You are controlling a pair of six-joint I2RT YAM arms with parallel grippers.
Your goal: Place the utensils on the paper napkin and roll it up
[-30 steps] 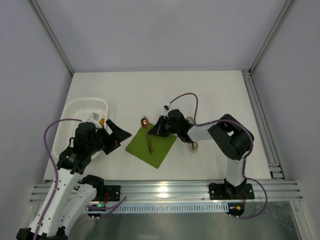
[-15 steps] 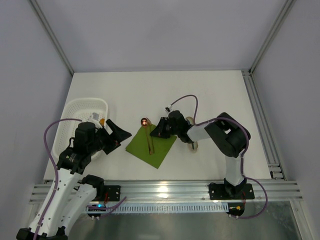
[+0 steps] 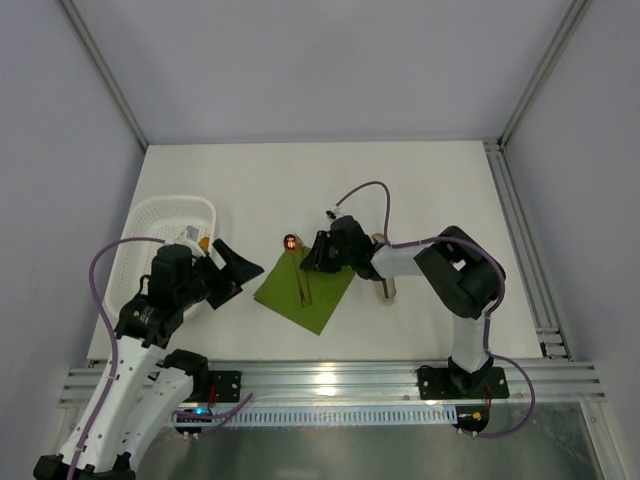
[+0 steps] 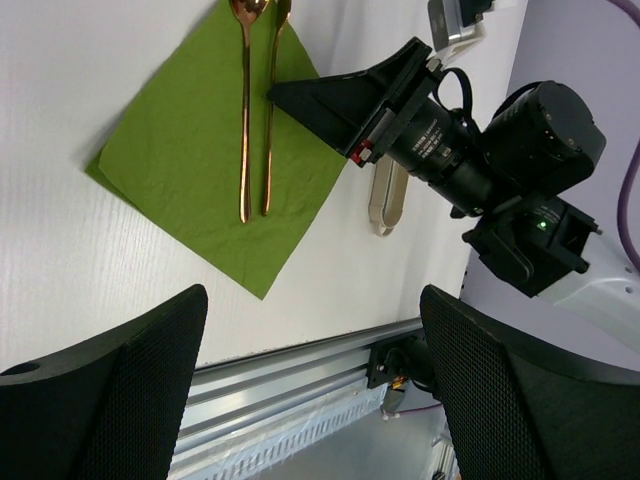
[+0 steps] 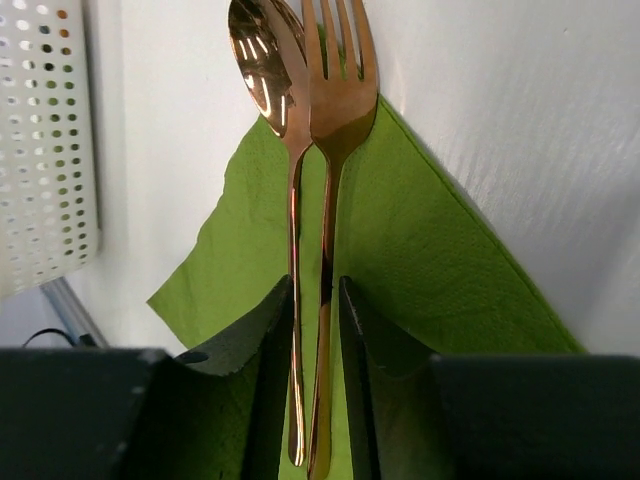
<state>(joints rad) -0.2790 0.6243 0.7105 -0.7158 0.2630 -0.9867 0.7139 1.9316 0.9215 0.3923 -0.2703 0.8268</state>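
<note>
Overhead and wrist views of the table-setting arrangement. The paper napkin (image 3: 308,292) is shown lying flat on the white table (image 3: 420,190), just below the centre of the overhead frame and turned so that it reads as a diamond. The utensils (image 3: 300,280) are laid on it side by side, handles parallel. In the right wrist view the spoon (image 5: 262,55) is seen at upper left and the fork (image 5: 340,70) directly to its right, their heads overlapping at the top edge of the frame and projecting past the napkin's upper corner onto bare table. The right gripper (image 5: 315,290) is positioned low over the napkin, its fingers (image 5: 262,340) set narrowly apart on either side of the two handles. A thin gap is visible beside the fork handle, so the handles are straddled rather than pinched (contact on the spoon side cannot be told). The left gripper (image 3: 240,260) is held at centre left of the overhead frame, beside the napkin's left corner; its fingers (image 4: 110,400) are spread wide, and nothing is grasped between them. A white perforated basket (image 3: 150,215) is seen at the left of the overhead frame. A beige oblong piece (image 4: 385,200) lies on the table just right of the napkin, below the right gripper.
</note>
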